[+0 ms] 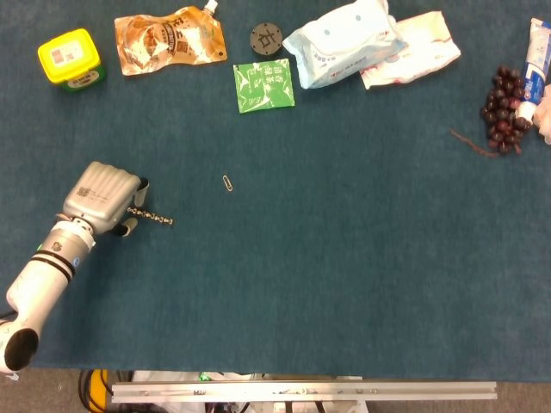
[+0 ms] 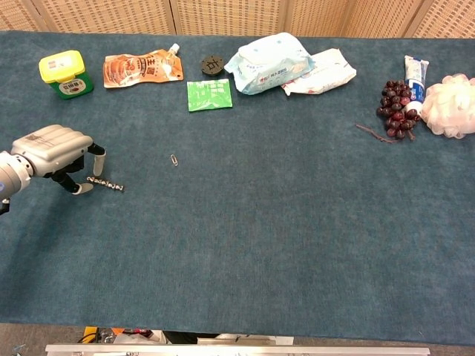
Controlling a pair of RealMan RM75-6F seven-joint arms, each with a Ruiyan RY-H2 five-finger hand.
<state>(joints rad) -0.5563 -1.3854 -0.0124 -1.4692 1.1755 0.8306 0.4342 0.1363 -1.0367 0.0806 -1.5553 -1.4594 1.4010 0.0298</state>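
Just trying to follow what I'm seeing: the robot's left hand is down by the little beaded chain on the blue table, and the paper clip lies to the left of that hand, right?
Not quite. The paper clip lies to the right of the left hand, beyond the beaded chain. The head view shows it. The rest holds: the hand is down at the chain's end on the blue table.

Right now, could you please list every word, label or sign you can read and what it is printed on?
"古": white character on the dark round disc.
Green sachet: white characters, too blurred to read.
Orange pouch, yellow jar, wipes pack, tube: print too small to read.
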